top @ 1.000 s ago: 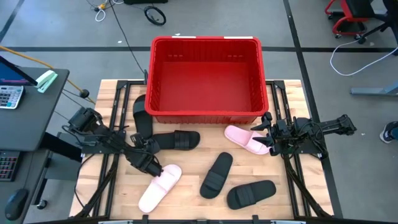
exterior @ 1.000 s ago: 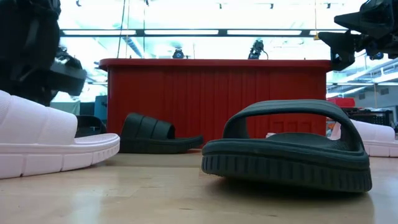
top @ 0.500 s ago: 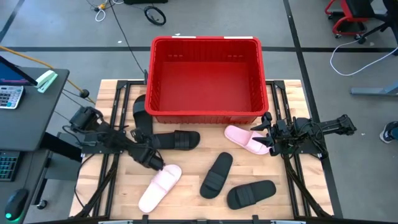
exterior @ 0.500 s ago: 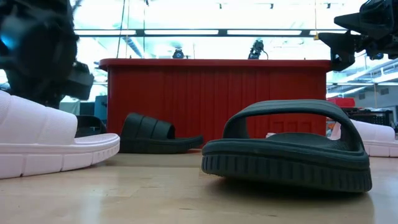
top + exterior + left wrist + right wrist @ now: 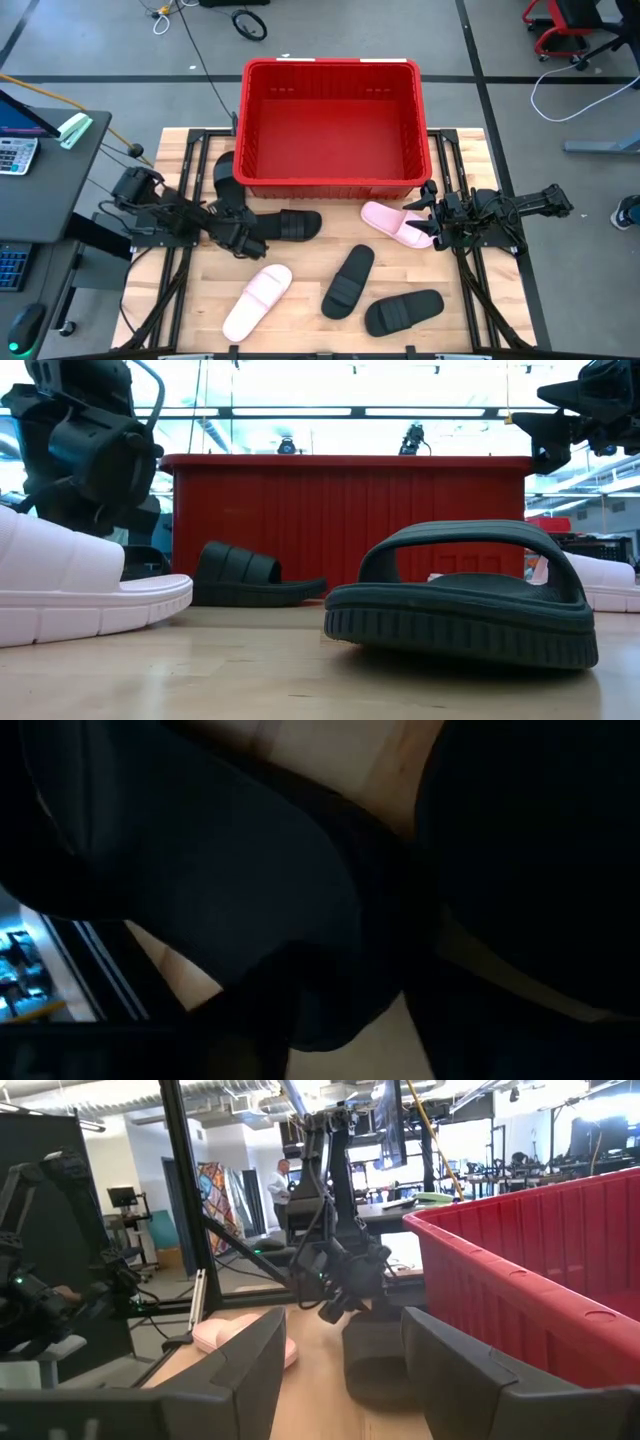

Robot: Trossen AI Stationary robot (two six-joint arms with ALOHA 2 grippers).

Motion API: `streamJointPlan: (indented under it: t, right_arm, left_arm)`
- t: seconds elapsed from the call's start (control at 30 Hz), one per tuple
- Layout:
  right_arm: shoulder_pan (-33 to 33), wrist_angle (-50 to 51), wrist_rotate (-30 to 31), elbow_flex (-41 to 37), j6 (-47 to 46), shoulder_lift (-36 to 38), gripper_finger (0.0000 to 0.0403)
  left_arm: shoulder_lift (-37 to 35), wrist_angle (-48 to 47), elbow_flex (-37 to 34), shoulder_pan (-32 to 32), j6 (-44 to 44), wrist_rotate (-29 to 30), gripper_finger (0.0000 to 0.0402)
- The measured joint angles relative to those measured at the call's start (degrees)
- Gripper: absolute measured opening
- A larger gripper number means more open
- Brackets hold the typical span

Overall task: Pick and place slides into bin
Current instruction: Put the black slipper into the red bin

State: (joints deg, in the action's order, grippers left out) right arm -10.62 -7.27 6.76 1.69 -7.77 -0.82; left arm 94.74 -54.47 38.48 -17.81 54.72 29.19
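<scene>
Moved off the pale slide (image 5: 257,301), the left pincer (image 5: 247,241) has swung back toward the bin (image 5: 331,185) and now hangs over the heel end of a black slide (image 5: 285,225) lying beside the bin's near left corner. That pale slide rests untouched on the surface (image 5: 300,330), so I judge the black one is now the pick; the bin holds nothing yet. Whether the left pincer is wide or narrow I cannot tell, its wrist view being nearly all dark. The right pincer (image 5: 428,212) waits, spread open, beside the other pale slide (image 5: 397,223), unchanged. No brand, label or readable writing shows on slides or bin.
</scene>
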Motion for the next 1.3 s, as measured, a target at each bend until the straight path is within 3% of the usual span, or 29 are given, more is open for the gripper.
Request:
streamJointPlan:
  t: [0.13, 0.33, 0.63, 0.73, 0.97, 1.13, 1.3]
  right_arm:
    - [0.0, 0.0, 0.0, 0.0, 0.0, 0.0, 0.0206]
    - [0.0, 0.0, 0.0, 0.0, 0.0, 0.0, 0.0206]
    - [0.0, 0.0, 0.0, 0.0, 0.0, 0.0, 0.0206]
    - [0.0, 0.0, 0.0, 0.0, 0.0, 0.0, 0.0206]
    - [0.0, 0.1, 0.1, 0.0, 0.0, 0.0, 0.0206]
    - [0.0, 0.2, 0.1, 0.0, 0.0, 0.0, 0.0206]
    - [0.0, 0.6, 0.0, 0.0, 0.0, 0.0, 0.0206]
  left_arm:
    - [0.1, 0.4, 0.0, -0.1, 0.5, 0.2, 0.0084]
    - [0.4, -4.8, 4.5, -2.7, 1.7, -2.4, 0.0083]
    - [0.3, -30.1, 23.4, -11.1, 10.3, -9.4, 0.0079]
    - [0.1, -35.5, 30.1, -14.2, 11.9, -9.3, 0.0077]
    - [-0.8, -35.7, 44.5, -18.5, 8.8, -8.1, 0.0075]
    - [-0.9, -35.2, 54.4, -20.3, 1.3, -5.5, 0.0071]
    - [-0.9, -35.6, 64.8, -21.7, -10.4, 0.9, 0.0071]
